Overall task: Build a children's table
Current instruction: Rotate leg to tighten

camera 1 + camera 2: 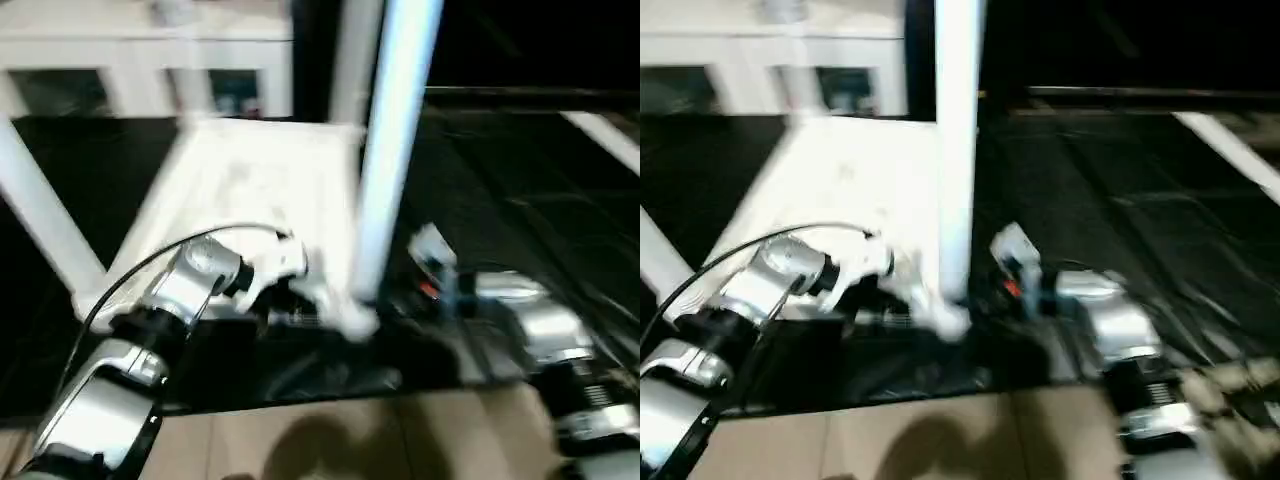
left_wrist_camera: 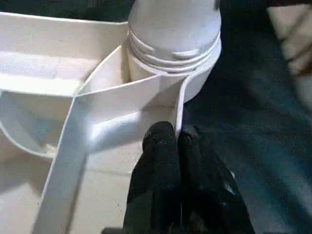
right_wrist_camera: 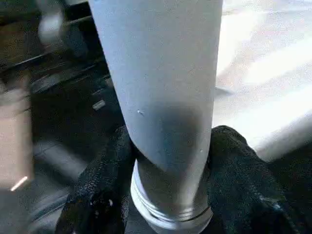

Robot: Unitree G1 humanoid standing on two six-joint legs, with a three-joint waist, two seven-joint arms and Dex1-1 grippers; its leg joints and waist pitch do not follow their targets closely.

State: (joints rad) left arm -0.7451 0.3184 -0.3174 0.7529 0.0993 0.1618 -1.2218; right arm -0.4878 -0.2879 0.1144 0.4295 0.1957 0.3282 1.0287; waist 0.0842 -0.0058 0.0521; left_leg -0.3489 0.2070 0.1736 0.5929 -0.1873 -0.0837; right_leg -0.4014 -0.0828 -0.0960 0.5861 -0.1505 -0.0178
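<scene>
A dark mat [image 1: 520, 210] covered the floor before a white cabinet [image 1: 140, 50]. On it the tabletop [image 1: 250, 190] lay underside up, one leg [image 1: 395, 150] upright in its near corner socket [image 2: 195, 73]. The right gripper [image 3: 168, 161] clasped that leg's base; the left gripper [image 2: 176, 139] pinched the tabletop's rim wall.

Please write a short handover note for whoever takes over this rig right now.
Left claw: shut, pinching a thin rib wall of the upturned tabletop beside the near corner socket.
Right claw: fingers either side of the upright leg just above its threaded base.
Done: that leg stands in the near corner socket; another leg rises at the left corner.
Left: whether this leg is fully seated cannot be told; check it. A flat white strip lies on the dark floor at right, not a leg to fit.
</scene>
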